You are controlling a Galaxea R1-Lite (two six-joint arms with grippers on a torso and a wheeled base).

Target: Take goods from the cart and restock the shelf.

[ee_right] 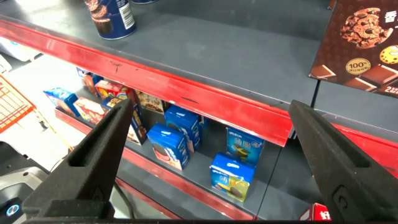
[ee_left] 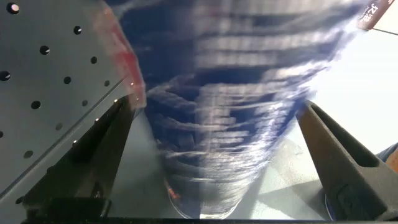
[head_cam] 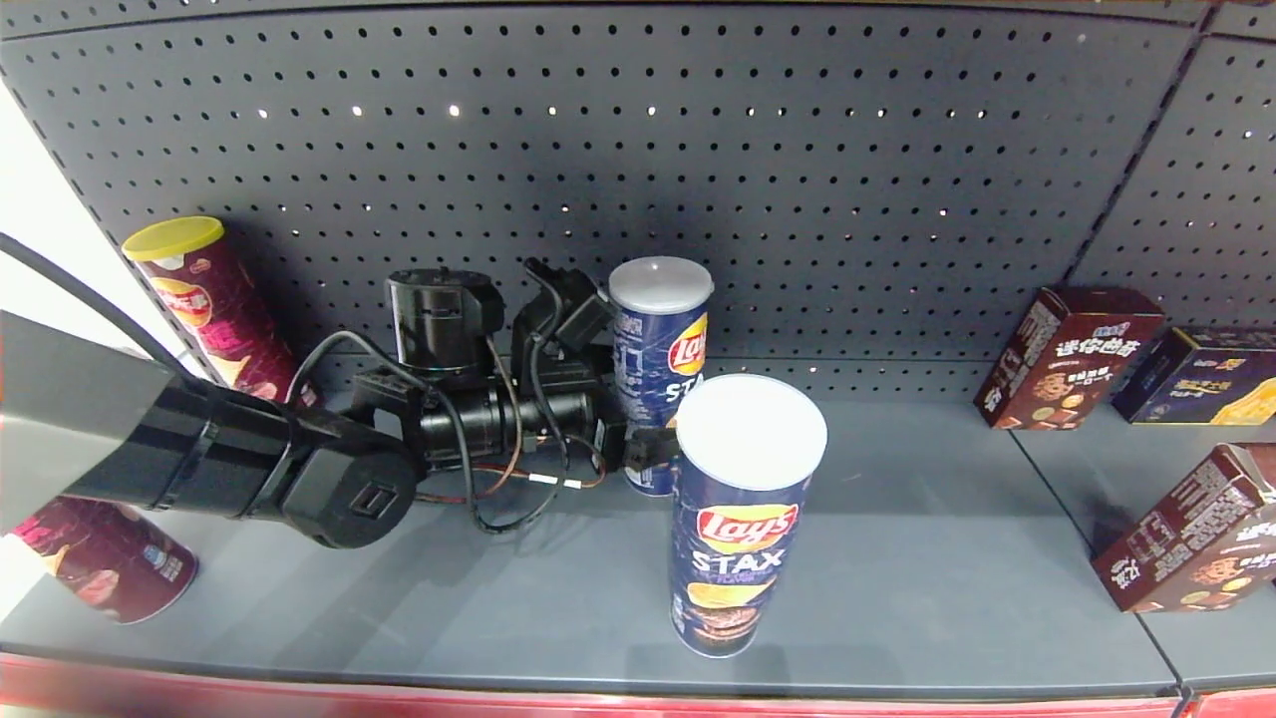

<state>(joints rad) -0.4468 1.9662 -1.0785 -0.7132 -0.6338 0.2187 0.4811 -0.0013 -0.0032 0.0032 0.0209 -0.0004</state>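
Observation:
A blue chips can with a grey lid stands at the back of the grey shelf. My left gripper reaches in from the left, open, one finger on each side of this can. In the left wrist view the can shows blurred between the spread fingers of the left gripper, with a thin gap at the sides. A second blue can stands upright just in front. My right gripper hangs open and empty before the shelf's red front edge.
A maroon can with a yellow lid stands at the back left; another maroon can stands at the front left. Brown boxes and a dark blue box sit on the right. Below, blue boxes fill a lower shelf beside an orange cart.

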